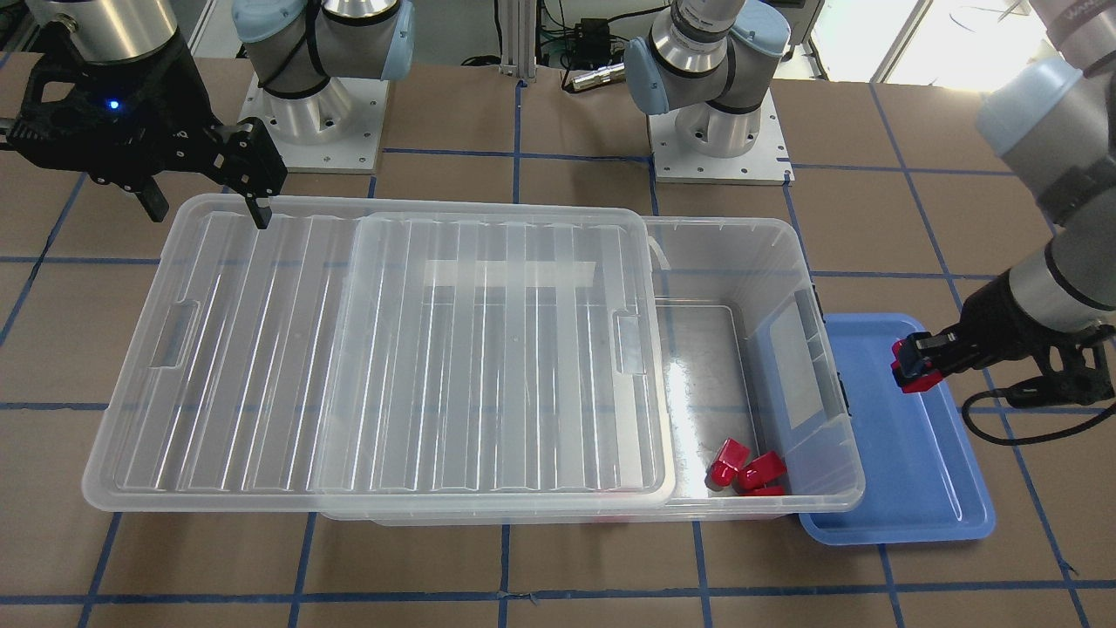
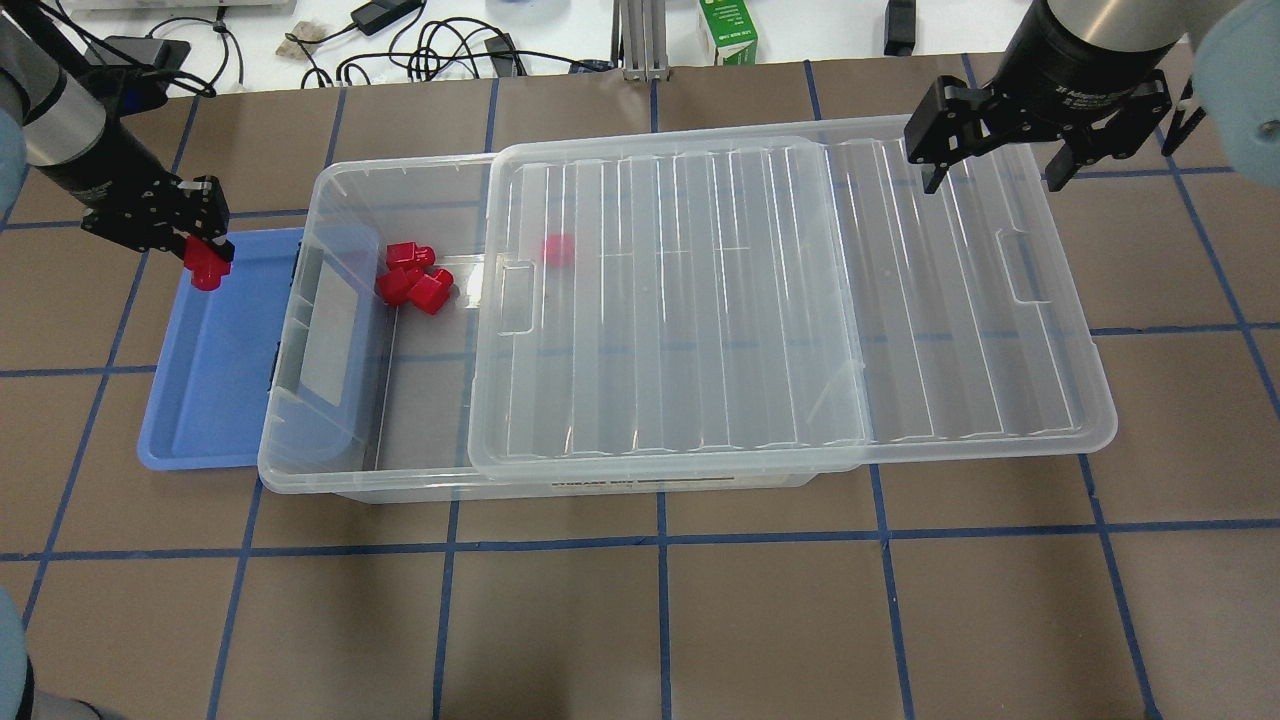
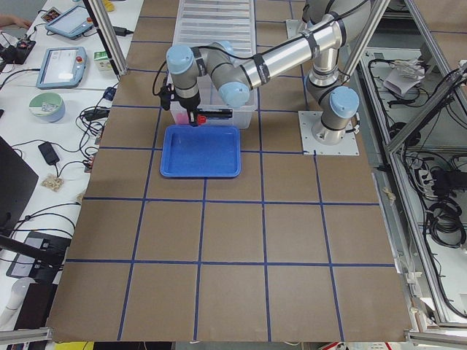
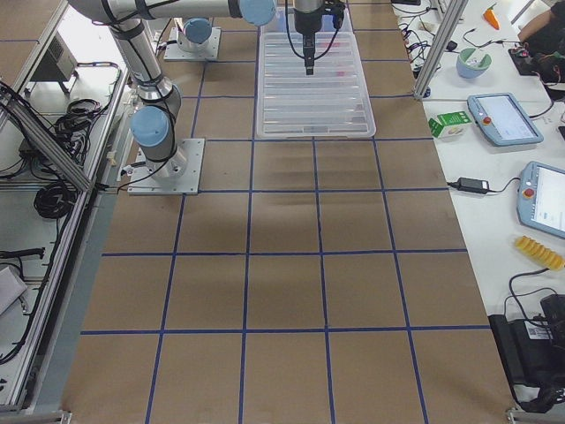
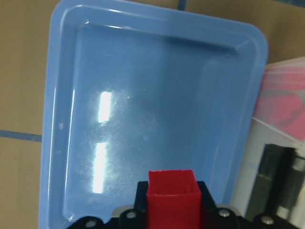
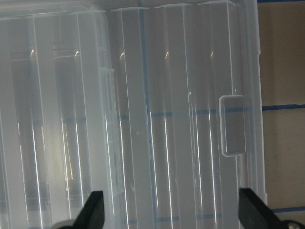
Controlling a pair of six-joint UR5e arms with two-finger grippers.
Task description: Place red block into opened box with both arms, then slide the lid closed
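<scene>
My left gripper (image 2: 205,255) is shut on a red block (image 2: 207,268), hanging over the far end of the blue tray (image 2: 210,400), just left of the box (image 2: 340,478). The left wrist view shows that red block (image 5: 172,200) between the fingers, above the tray (image 5: 143,95). The clear box is open at its left end, where several red blocks (image 2: 415,280) lie on its floor. The ribbed lid (image 2: 750,300) covers the rest and overhangs to the right. My right gripper (image 2: 992,172) is open above the lid's far right corner, holding nothing.
A green carton (image 2: 727,30) and cables lie on the white bench beyond the table's far edge. Both arm bases (image 1: 323,131) stand in front of the box. Brown table with blue tape lines stretches in front of the box.
</scene>
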